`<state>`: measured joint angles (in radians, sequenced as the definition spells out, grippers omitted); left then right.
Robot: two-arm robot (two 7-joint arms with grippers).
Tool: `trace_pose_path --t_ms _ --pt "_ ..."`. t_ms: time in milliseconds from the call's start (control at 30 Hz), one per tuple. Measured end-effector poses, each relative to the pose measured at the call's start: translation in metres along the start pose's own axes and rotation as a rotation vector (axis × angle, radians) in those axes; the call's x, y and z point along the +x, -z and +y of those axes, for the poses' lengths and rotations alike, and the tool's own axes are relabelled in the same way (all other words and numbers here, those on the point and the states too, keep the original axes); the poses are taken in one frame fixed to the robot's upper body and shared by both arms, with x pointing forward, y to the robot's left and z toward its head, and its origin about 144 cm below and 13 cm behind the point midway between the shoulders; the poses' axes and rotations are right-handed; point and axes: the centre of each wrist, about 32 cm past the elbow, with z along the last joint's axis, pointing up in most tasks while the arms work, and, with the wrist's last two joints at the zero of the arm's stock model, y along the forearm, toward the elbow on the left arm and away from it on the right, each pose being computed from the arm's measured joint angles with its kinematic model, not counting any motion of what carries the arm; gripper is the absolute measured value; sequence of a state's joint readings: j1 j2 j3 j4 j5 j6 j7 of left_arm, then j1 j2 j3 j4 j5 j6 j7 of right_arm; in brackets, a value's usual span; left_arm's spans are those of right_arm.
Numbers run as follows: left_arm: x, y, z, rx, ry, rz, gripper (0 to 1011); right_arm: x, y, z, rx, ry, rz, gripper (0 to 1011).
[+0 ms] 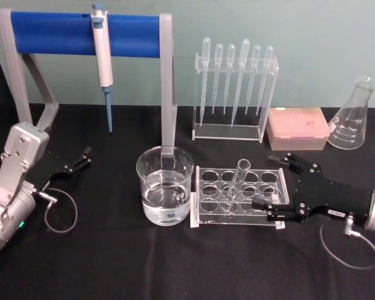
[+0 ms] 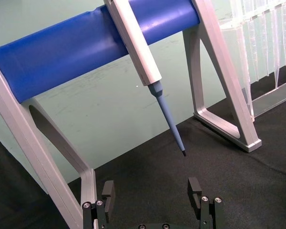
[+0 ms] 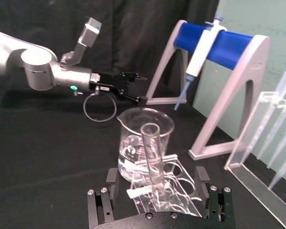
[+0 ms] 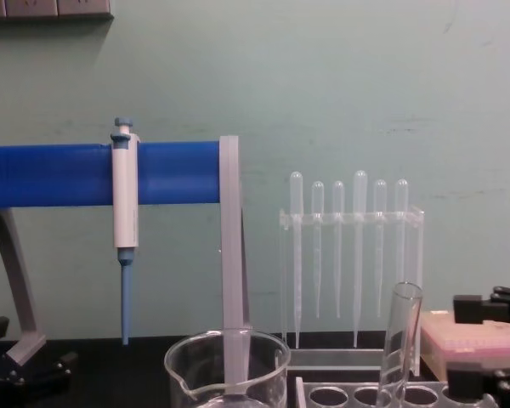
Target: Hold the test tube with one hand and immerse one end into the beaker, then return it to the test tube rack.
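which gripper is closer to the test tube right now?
Right. The right gripper is open at the rack, beside the test tube; the left gripper sits beyond the beaker.

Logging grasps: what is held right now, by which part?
Nothing is held. The right hand is open at the rack, clear of the test tube leaning in it; the left hand is open too.

Pipettor (image 1: 102,47) on blue stand (image 1: 56,32); pipettes (image 1: 234,75), flask (image 1: 352,115), tip box (image 1: 298,127)
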<state>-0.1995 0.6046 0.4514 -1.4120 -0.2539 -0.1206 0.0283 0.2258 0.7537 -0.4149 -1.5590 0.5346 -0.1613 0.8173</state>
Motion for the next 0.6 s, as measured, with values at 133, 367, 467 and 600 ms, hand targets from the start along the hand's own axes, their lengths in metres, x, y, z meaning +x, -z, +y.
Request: trace_pose_path --t_ms 133,367,467,600 --pt "0.000 0.000 0.000 0.000 0.000 0.000 1000 0.001 0.000 0.007 0.009 -0.019 0.008 1004" --pt "0.000 0.000 0.000 0.000 0.000 0.000 1000 0.004 0.003 0.023 0.022 -0.036 0.021 1004" --pt "0.000 0.000 0.000 0.000 0.000 0.000 1000 0.007 0.003 0.030 0.022 -0.040 0.020 1004" --pt "0.000 0.000 0.000 0.000 0.000 0.000 1000 0.010 0.004 0.039 0.021 -0.046 0.018 1004"
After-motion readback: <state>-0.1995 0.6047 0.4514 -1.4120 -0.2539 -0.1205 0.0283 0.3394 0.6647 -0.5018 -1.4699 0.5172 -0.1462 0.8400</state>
